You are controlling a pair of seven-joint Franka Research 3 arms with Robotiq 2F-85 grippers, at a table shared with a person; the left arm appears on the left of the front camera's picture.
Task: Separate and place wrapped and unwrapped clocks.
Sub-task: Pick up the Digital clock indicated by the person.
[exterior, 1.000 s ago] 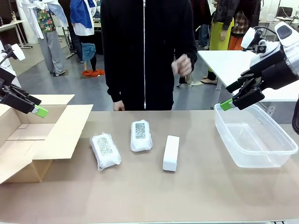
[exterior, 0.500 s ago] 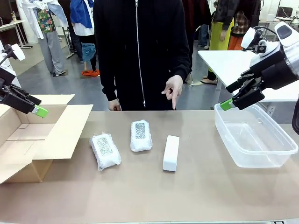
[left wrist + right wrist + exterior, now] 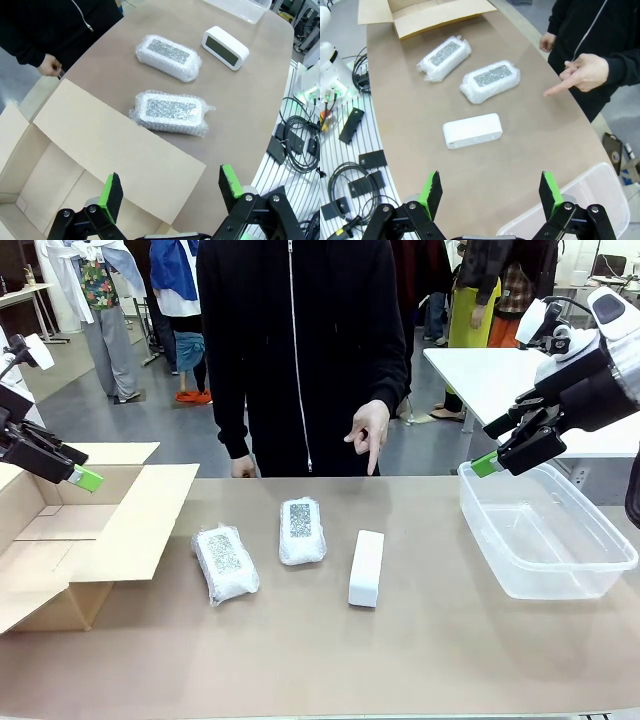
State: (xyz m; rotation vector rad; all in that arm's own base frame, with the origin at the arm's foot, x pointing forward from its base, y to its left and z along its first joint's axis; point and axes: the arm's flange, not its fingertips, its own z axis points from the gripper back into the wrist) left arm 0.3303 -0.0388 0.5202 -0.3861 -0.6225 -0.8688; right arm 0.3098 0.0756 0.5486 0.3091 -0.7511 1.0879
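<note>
Two bubble-wrapped clocks [image 3: 226,562] [image 3: 301,531] lie mid-table, each with a grey speckled panel facing up. To their right lies the bare white clock [image 3: 366,567]. My left gripper [image 3: 84,478] hangs open over the cardboard box [image 3: 80,540], well left of the clocks. Its wrist view has the wrapped clocks [image 3: 169,113] [image 3: 169,57] and the bare clock [image 3: 225,47] beyond its open fingers [image 3: 112,192]. My right gripper [image 3: 485,464] is open above the plastic tub's [image 3: 545,530] far left corner. In its wrist view lie the bare clock [image 3: 472,130] and the wrapped ones [image 3: 491,81] [image 3: 445,58].
A person in black stands at the far edge, one hand [image 3: 370,435] pointing a finger down toward the table near the bare clock. The open box with spread flaps takes the table's left end, the clear tub the right end. Bare tabletop lies in front of the clocks.
The person's hand came down from chest height and now points a finger toward the table; the body shifted slightly left. Both arms and all three clocks stayed still.
</note>
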